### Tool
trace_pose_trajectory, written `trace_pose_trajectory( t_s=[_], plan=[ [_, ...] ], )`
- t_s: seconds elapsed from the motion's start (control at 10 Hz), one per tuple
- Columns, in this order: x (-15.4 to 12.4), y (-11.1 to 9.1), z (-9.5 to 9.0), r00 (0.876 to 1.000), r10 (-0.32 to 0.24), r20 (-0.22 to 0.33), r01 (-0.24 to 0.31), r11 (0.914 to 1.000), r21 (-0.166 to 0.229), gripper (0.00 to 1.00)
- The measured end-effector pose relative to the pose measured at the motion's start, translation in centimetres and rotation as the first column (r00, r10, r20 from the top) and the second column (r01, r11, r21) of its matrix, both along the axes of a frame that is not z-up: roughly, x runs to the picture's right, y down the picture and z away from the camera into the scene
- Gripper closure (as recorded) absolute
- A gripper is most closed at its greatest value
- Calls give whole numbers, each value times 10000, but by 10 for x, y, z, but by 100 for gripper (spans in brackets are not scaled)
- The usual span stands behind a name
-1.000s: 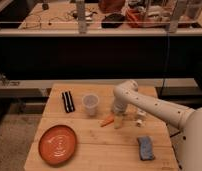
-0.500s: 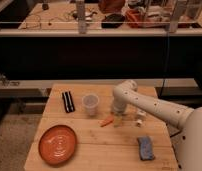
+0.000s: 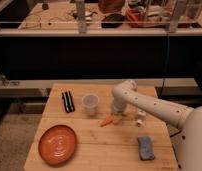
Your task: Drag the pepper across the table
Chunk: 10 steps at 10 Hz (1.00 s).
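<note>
The pepper (image 3: 107,121) is a small orange piece lying on the wooden table (image 3: 94,150), just in front of a clear plastic cup (image 3: 90,103). My gripper (image 3: 116,116) hangs from the white arm (image 3: 154,107) and sits at the pepper's right end, low over the table. The arm comes in from the right edge of the view. I cannot make out whether the gripper touches the pepper.
An orange plate (image 3: 57,144) lies at the front left. Two black markers (image 3: 68,101) lie at the back left. A blue sponge (image 3: 145,148) lies at the front right. A small white object (image 3: 140,118) sits right of the gripper. A workbench stands behind the table.
The pepper and the gripper have stayed where they were. Nothing else has moved either.
</note>
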<state>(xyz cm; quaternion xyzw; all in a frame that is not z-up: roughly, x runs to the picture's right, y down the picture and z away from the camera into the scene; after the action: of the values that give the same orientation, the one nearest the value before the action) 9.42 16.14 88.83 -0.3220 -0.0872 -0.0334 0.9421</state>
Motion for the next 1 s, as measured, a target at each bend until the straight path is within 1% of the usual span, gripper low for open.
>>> trace_pose_trajectory(
  t_s=[0.5,0.8,1.0],
  plan=[
    [0,1,-1,10000,-13,-43,13,10000,-14,45],
    [1,-1,-4,10000,8,-56,-7,10000,54,45],
    [0,-2,-6,10000,3,-52,-2,9999,120,52]
  ],
)
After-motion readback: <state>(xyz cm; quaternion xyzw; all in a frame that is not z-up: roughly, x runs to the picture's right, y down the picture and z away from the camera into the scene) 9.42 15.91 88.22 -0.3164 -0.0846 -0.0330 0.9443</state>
